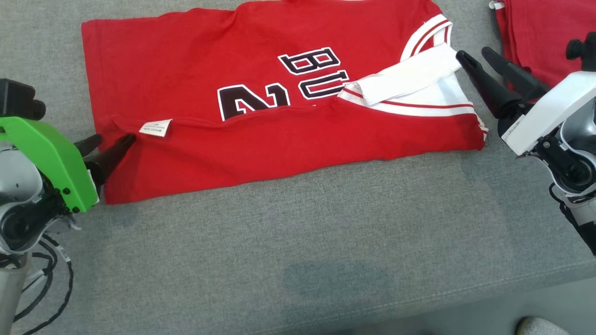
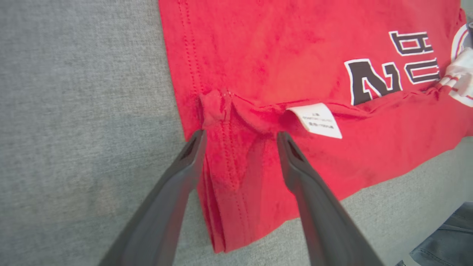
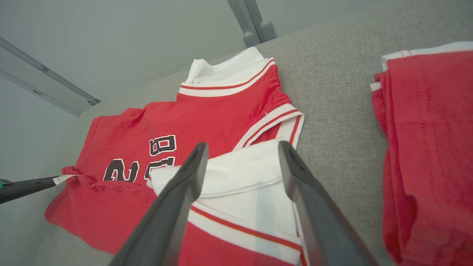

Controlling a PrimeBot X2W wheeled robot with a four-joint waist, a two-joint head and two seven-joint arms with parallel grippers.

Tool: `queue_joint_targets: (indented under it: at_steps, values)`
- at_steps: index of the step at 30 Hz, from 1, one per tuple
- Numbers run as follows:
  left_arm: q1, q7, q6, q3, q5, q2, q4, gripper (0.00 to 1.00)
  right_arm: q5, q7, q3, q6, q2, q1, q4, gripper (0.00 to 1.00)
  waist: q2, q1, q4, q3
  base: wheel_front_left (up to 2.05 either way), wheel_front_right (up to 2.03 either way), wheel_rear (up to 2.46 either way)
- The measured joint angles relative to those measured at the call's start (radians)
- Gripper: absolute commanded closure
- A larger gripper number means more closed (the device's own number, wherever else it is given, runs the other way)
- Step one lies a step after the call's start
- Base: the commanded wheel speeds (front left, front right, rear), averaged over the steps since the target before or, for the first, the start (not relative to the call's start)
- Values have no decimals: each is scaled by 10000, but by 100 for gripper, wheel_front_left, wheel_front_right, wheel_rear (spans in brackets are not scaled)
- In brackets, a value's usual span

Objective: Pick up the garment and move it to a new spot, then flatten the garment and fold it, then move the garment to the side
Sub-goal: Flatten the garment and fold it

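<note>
The garment (image 1: 186, 70) is a red jersey with black-and-white lettering, lying flat on the grey cushion, its near strip folded up over the front with a white care label (image 1: 156, 127) showing. My left gripper (image 1: 113, 139) stands open at the garment's left edge, its fingers either side of a bunched fold (image 2: 216, 107). At the right end my right gripper (image 1: 474, 52) is open too, its tips by the white trim flap (image 1: 409, 77). From the wrists, left gripper (image 2: 240, 135) and right gripper (image 3: 242, 145) each hover over cloth, gripping nothing.
Another folded red cloth (image 1: 545, 32) lies at the far right, close to my right arm. The cushion's front edge (image 1: 419, 298) runs along the bottom, with a broad bare grey stretch before it. A metal post (image 3: 251, 22) rises behind the cushion.
</note>
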Motion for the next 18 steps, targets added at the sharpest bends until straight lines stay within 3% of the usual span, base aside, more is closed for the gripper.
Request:
queue_joint_targets:
  at_steps: [3,9,18]
  values:
    - [-9,-92,2,-31,-61,-230,190,0,-33,-117,58,0,33,0,144,0,0,0,17,-15,0,0,0]
    - [83,-322,4,174,-63,-127,391,0,-259,-593,81,0,201,-9,347,0,0,0,-52,-141,0,0,0]
    - [1130,-1507,86,773,-40,-305,-186,0,-1517,-1432,96,-31,-662,827,523,0,0,0,-97,-542,0,0,0]
